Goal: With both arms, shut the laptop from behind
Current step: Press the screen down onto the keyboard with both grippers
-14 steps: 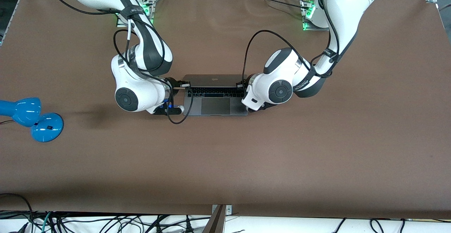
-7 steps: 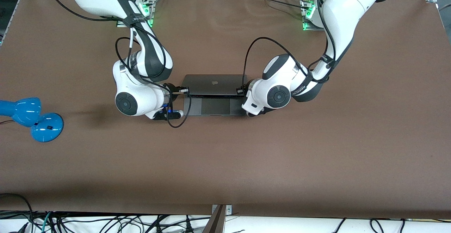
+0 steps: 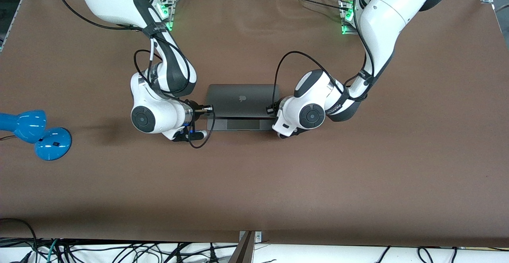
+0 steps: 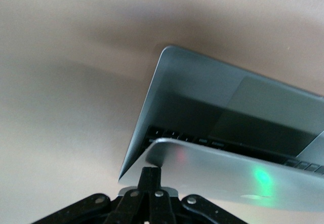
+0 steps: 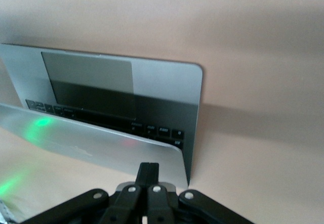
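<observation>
Mid-worktop [image 3: 254, 183] sits the laptop [image 3: 242, 100], its lid tilted low over the keyboard, only a trackpad strip showing on the side nearest the front camera. The right gripper [image 5: 149, 172], jaws pressed together, touches the lid's back at the right arm's end. The left gripper [image 4: 150, 176], jaws likewise together, presses the lid's other corner.

The front view looks down from high across the tabletop [image 3: 254, 183] toward both arm bases, taking in the whole scene, while each wrist view looks closely along its own shut tool, left [image 4: 150, 176] and right [image 5: 148, 172], at the laptop [image 3: 242, 100] all three share.
</observation>
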